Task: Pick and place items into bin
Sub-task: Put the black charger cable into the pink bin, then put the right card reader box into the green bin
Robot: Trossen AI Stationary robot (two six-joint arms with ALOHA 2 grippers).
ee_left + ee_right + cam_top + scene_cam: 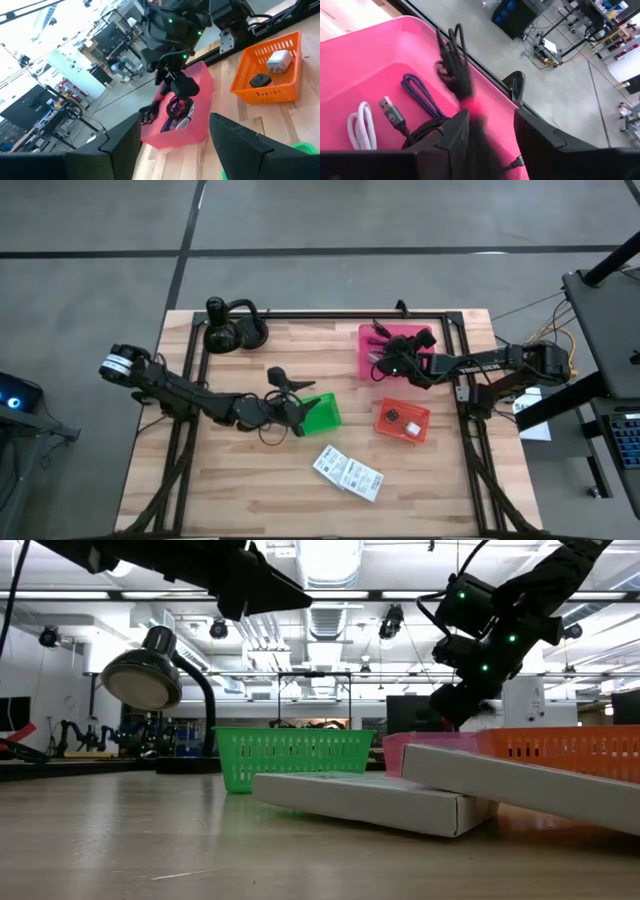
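Several cables [415,95] lie in pink bin [365,55] under right gripper [487,130].

Both arms reach inward over the table.
The left gripper [303,412] sits near centre, its arm stretching from nine o'clock, fingers spread apart. The right gripper [385,361] points toward nine o'clock at the upper right, fingers parted.

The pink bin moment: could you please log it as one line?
right gripper: open over pink bin, black-red cable dropping in | left gripper: open, waiting by green basket | white packets: on table
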